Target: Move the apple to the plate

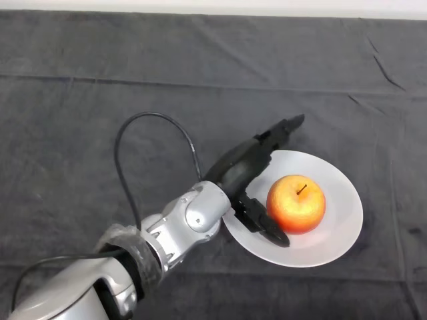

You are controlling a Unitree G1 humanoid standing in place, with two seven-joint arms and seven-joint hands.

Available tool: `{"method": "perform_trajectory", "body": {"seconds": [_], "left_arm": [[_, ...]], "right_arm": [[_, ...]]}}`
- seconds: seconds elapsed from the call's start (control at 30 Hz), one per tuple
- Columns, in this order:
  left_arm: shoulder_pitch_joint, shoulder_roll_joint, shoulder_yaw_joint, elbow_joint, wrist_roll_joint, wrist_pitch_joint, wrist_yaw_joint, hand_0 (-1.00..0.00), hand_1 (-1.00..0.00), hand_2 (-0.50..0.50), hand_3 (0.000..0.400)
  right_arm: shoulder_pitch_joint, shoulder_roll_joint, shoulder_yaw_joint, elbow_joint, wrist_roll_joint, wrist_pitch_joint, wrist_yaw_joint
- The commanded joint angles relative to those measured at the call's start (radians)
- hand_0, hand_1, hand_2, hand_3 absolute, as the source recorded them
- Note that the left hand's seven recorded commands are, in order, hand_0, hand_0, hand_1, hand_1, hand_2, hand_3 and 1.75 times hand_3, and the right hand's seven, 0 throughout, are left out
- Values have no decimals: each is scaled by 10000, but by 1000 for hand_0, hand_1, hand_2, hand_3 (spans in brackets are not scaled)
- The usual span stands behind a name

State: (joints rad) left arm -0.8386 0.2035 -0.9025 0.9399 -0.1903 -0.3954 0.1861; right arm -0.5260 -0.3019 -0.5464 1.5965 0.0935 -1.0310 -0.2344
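Observation:
A red and yellow apple stands upright on a white plate, about at the plate's middle, stem up. My left hand reaches over the plate's left rim, just left of the apple. Its fingers stretch straight up and to the right, past the apple's far side. The thumb lies on the plate below and left of the apple. A narrow gap shows between the apple and the hand; nothing is held.
The dark cloth covers the whole table, with creases at the far right. My silver-grey forearm comes in from the lower left.

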Motion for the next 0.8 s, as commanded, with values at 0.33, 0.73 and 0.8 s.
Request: {"method": "perform_trajectory", "body": {"seconds": [0.33, 0.73, 0.8], "left_arm": [[262, 1787, 2214, -562, -628, -1140, 11, 0, 0, 0, 0], [2285, 2994, 5138, -898, -2053, -2326, 505, 0, 0, 0, 0], [2645, 3084, 5612, -937, -2291, -2451, 604, 0, 0, 0, 0]], "right_arm": [[1125, 817, -130, 1015, 4, 963, -25], [1132, 820, -128, 994, 5, 976, -26], [1133, 821, -127, 990, 5, 979, -26]]}}
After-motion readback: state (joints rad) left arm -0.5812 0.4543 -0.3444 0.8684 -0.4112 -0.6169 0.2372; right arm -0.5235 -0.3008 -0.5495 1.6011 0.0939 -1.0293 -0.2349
